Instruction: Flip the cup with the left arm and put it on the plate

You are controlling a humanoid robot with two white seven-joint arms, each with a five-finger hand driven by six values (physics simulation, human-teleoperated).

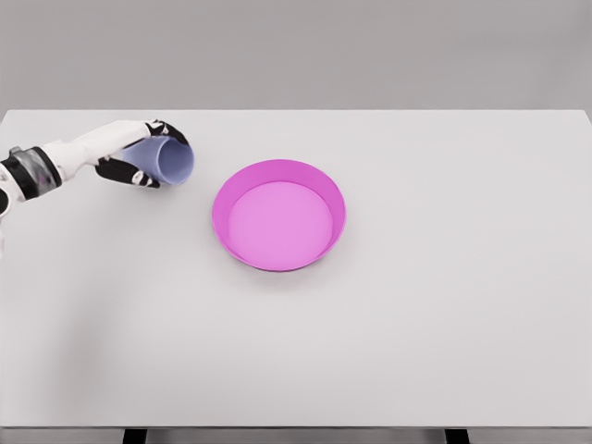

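No text, label or number can be read.

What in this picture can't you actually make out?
- Head view: the cup's flat base; it faces away from the camera.
- Left hand: its palm is hidden behind the cup.
- Right arm: out of frame.
- Plate: its near inner wall is hidden by its own rim.

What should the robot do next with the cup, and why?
Probably carry the cup right, toward the plate, turning it upright on the way. The left hand already grips it, tilted on its side, and it is left of the plate, not over it yet. The plate has nothing in it.
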